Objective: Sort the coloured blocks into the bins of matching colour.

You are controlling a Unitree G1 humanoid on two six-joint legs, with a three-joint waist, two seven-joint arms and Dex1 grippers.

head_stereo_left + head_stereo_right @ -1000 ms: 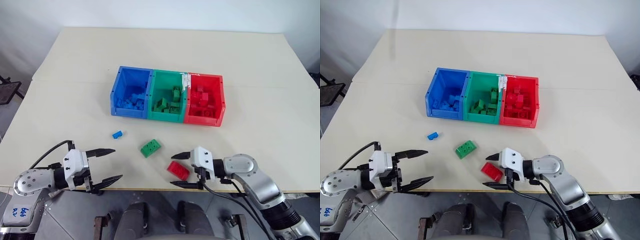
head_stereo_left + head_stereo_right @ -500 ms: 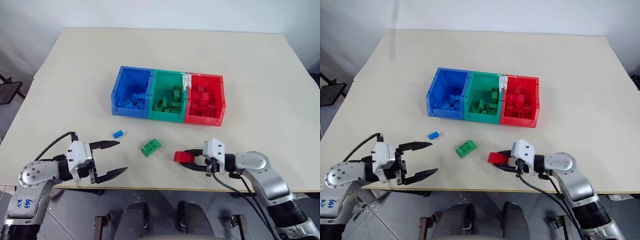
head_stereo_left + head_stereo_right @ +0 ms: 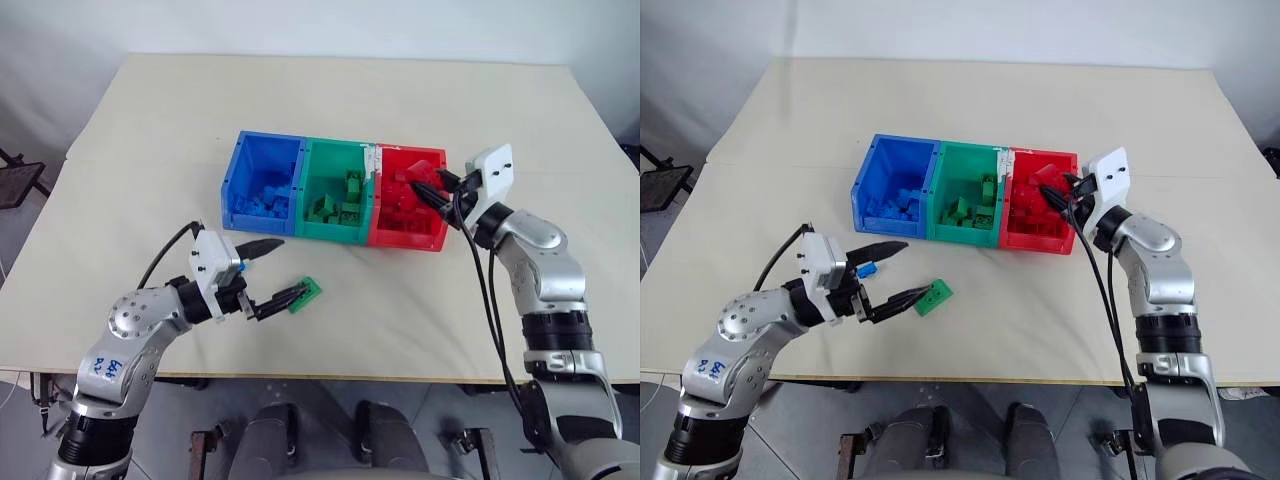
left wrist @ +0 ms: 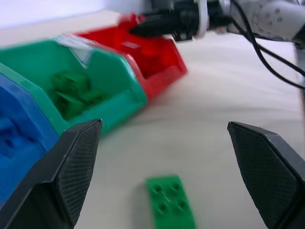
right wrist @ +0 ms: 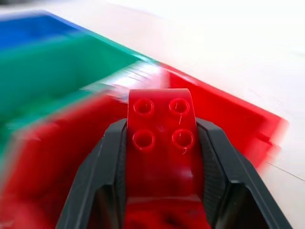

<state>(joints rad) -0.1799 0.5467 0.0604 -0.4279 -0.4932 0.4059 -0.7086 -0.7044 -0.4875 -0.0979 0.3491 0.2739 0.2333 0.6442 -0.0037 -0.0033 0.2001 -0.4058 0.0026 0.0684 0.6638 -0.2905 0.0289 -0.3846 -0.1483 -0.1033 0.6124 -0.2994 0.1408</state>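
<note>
over red bin (image 3: pixel 438 228), right end effector (image 3: pixel 428 190)

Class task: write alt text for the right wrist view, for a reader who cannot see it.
The right gripper clamps a red block, studs showing, between two black fingers above the red bin. The green bin sits beside it.

Front of table (image 3: pixel 400 320): bare between the bins and the near edge, save the green block (image 3: pixel 304 293) and the small blue block.
Middle: blue bin (image 3: pixel 262 186), green bin (image 3: pixel 338 194) and red bin (image 3: pixel 408 200), seemingly touching, bar passage.
Behind bins: open tabletop.
</note>
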